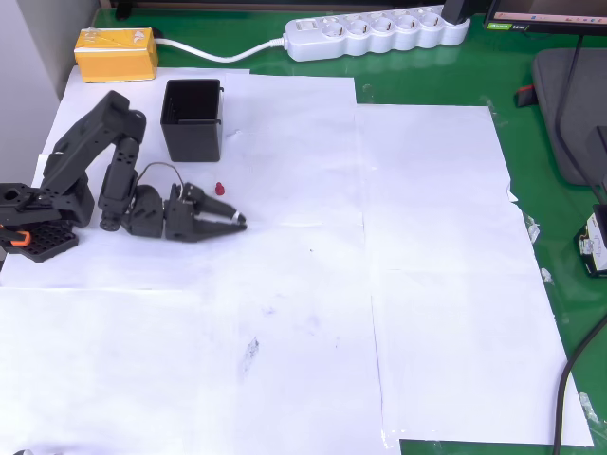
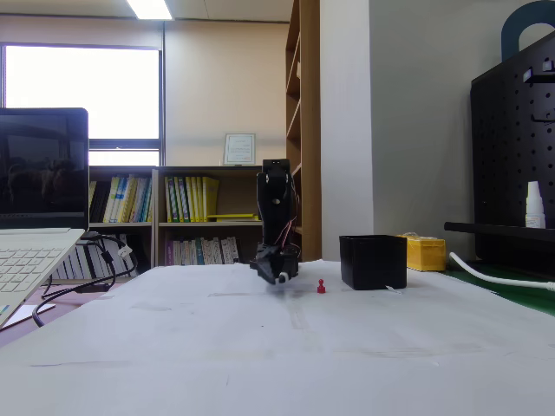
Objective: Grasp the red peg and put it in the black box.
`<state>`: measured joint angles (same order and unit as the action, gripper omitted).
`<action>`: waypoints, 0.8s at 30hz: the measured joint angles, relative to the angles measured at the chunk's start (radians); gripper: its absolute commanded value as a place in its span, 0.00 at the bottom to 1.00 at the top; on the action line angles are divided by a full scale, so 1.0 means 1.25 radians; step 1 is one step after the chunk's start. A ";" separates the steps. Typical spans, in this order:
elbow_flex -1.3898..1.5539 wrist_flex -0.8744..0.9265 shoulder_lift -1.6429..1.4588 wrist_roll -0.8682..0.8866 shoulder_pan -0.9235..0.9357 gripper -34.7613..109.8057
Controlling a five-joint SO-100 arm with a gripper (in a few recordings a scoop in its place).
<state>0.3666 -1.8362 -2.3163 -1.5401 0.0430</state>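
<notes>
seen from overhead: black arm (image 1: 104,161) folded low at the left edge of the white paper sheets (image 1: 427,284), gripper (image 1: 226,220) stretched toward the right, fingers close together with nothing between them, apparently clenched though hard to be sure; red peg (image 1: 219,187) standing on the paper just above the gripper tips in that view, near but not touching; black box (image 1: 193,118) further up, open top, apart from the peg, its upper rim close to the paper's top edge; yellow block (image 1: 116,54) beyond the paper's upper left corner, white power strip (image 1: 377,34) along the top on green mat (image 1: 560,246); wide bare paper to the right and below. in the fixed view: gripper (image 2: 279,274) low over the paper, peg (image 2: 321,286) upright just to its right, box (image 2: 373,262) beyond that with a gap between; laptop (image 2: 39,199) at the left edge.
</notes>
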 measured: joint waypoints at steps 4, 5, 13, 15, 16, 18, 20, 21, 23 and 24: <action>-0.036 0.000 0.054 0.001 -0.029 0.24; -0.044 0.000 0.064 0.009 -0.031 0.24; -0.096 -0.011 0.087 0.005 -0.069 0.24; -0.107 -0.011 0.087 0.005 -0.085 0.24; -0.110 -0.011 0.087 0.005 -0.091 0.24; -0.114 -0.011 0.087 0.005 -0.104 0.24; -0.121 -0.011 0.088 0.005 -0.120 0.24; -0.124 -0.011 0.090 0.005 -0.124 0.24; -0.126 -0.011 0.090 0.005 -0.144 0.24; -0.126 -0.011 0.090 0.005 -0.155 0.24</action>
<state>0.2086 -1.8500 -2.2043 -1.5340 -0.1503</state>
